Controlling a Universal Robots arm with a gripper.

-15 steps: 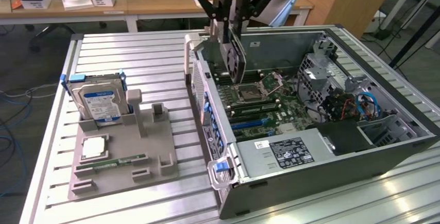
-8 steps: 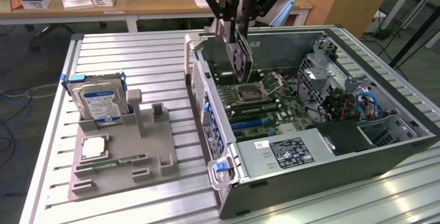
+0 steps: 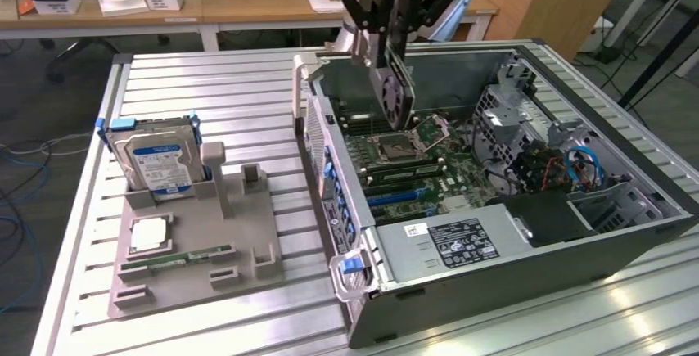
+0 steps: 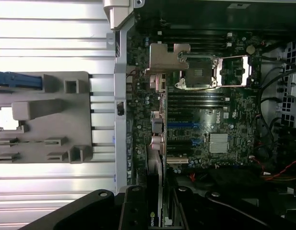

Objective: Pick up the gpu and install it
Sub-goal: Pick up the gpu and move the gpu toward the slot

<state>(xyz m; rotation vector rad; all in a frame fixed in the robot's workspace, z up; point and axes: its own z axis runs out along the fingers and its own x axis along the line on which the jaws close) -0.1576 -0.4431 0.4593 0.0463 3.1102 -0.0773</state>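
My gripper (image 3: 382,41) hangs over the open computer case (image 3: 339,233), shut on the gpu (image 3: 391,86). The gpu is a thin card held upright, with its black round fan facing the exterior view's left, and its lower edge is above the motherboard (image 3: 421,168) without touching it. In the wrist view the gpu (image 4: 155,187) shows edge-on between the dark fingers (image 4: 133,211), with its silver bracket end near the case's rear wall (image 4: 121,143). Below it lie the blue expansion slots (image 4: 183,125), also visible in the exterior view (image 3: 399,198).
A grey holder (image 3: 191,250) on the slatted table carries a hard drive (image 3: 159,159), a memory stick (image 3: 180,258) and a square chip (image 3: 147,233). Inside the case are the processor socket (image 4: 195,72), power supply (image 3: 448,245) and cables (image 3: 574,164). A desk stands behind.
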